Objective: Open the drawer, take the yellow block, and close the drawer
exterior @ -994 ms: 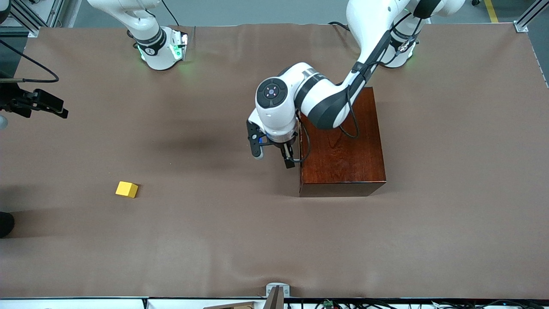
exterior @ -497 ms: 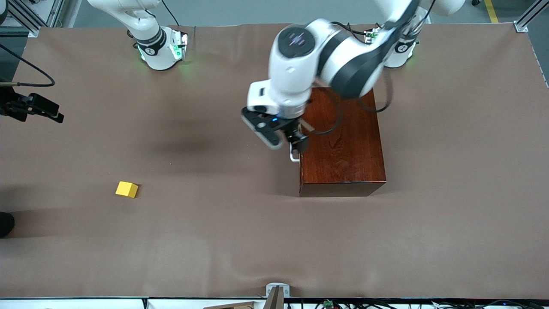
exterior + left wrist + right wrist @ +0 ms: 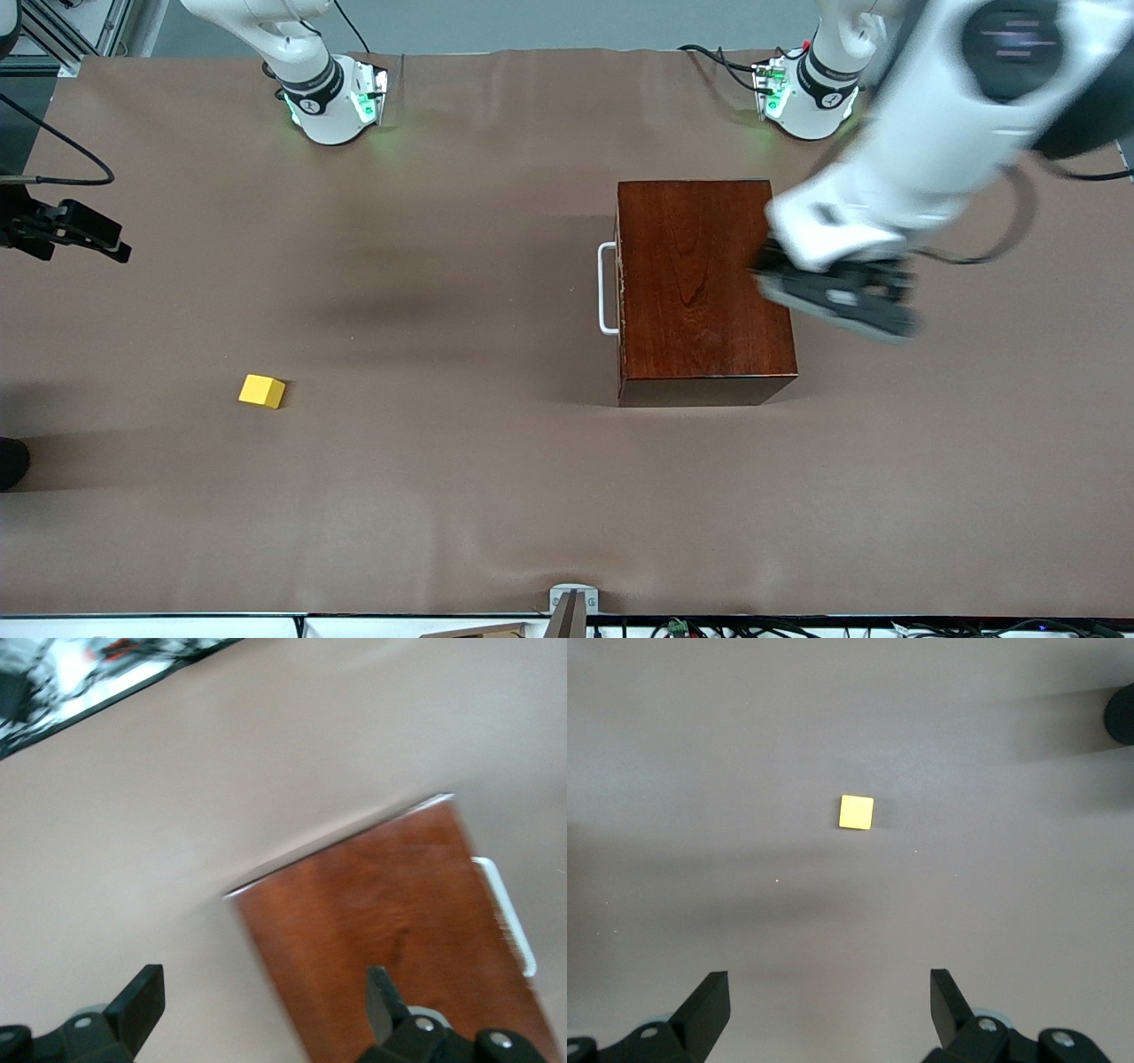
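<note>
The dark reddish-brown box [image 3: 704,283] stands mid-table. The drawer is pushed in, so only its white bar handle [image 3: 607,288] shows, on the side toward the right arm's end. The yellow block [image 3: 262,391] lies on the bare mat, nearer the front camera, toward the right arm's end. My left gripper [image 3: 837,297] hangs open and empty over the box's edge at the left arm's end. The left wrist view shows the box [image 3: 399,930], the handle [image 3: 505,912] and the left gripper [image 3: 261,1005]. My right gripper [image 3: 71,226] waits open above the block [image 3: 857,811], as the right wrist view [image 3: 828,1001] shows.
A brown mat [image 3: 443,496] covers the table. A dark round object [image 3: 11,461] sits at the mat's edge at the right arm's end and also shows in the right wrist view [image 3: 1123,713]. A metal bracket [image 3: 571,602] stands at the near edge.
My left arm has lifted off the handle and swung over the box toward the left arm's end. The handle is now uncovered. The drawer, the block and the right gripper have barely moved.
</note>
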`<state>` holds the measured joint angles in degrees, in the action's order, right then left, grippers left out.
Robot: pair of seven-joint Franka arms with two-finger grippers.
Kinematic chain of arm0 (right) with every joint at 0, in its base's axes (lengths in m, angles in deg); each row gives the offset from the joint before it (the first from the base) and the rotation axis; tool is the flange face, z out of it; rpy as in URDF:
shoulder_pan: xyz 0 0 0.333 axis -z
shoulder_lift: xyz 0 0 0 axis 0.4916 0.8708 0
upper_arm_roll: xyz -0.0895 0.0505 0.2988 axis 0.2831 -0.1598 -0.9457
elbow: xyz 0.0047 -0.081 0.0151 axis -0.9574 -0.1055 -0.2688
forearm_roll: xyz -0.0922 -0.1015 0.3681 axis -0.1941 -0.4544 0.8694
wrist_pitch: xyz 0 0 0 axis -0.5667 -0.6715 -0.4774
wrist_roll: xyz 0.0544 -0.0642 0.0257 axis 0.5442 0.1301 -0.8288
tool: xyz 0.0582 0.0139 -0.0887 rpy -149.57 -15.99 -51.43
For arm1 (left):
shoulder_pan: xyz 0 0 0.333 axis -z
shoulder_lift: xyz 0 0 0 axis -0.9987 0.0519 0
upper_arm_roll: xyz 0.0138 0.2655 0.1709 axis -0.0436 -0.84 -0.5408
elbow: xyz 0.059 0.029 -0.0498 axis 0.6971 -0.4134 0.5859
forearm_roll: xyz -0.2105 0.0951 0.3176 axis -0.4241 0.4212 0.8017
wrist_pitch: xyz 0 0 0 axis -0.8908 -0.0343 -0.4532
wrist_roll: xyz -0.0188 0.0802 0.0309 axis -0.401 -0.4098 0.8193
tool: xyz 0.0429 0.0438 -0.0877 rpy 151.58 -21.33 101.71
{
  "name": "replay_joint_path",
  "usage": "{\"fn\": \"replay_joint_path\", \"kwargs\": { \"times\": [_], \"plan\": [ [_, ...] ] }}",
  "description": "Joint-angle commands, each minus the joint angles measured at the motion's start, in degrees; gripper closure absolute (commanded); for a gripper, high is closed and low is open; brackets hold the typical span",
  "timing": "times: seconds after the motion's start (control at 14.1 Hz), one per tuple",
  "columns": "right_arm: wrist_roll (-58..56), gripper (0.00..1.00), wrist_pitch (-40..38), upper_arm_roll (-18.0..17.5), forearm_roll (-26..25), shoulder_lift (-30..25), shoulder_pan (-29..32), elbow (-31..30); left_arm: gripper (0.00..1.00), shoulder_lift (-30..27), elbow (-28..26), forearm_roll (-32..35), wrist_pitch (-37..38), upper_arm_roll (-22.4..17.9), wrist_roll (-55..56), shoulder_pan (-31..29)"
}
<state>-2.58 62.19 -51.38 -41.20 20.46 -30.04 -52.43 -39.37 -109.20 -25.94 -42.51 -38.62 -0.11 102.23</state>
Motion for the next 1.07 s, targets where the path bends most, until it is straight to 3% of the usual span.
{"fn": "replay_joint_path", "kwargs": {
  "times": [0.0, 0.21, 0.5, 0.71, 0.99],
  "plan": [
    [0.13, 0.00, -0.61, -0.53, -0.13, 0.71, 0.60, 1.50, 0.00, -3.30, -2.09, -0.97, 3.21, 0.54, 0.63, -5.17],
    [0.04, 0.00, -0.52, -0.53, -0.48, 0.71, 0.51, 1.50, 0.00, -4.53, -2.18, -0.18, 9.37, 0.27, 1.25, -9.65],
    [0.04, 0.00, -0.34, -0.53, -0.31, 0.71, 0.77, 1.50, 0.00, -4.97, -2.70, -1.05, 9.03, 0.45, 1.60, -15.72],
    [0.04, 0.00, -0.34, -0.53, -0.31, 0.71, 0.86, 1.50, 0.00, -5.41, -4.02, -2.11, 8.59, 0.36, 2.39, -17.04],
    [0.04, 0.00, -0.34, -0.53, -0.40, 0.71, 0.95, 1.50, 0.00, -11.02, -12.79, -3.87, 4.38, 0.27, 2.39, -17.40]
  ]
}}
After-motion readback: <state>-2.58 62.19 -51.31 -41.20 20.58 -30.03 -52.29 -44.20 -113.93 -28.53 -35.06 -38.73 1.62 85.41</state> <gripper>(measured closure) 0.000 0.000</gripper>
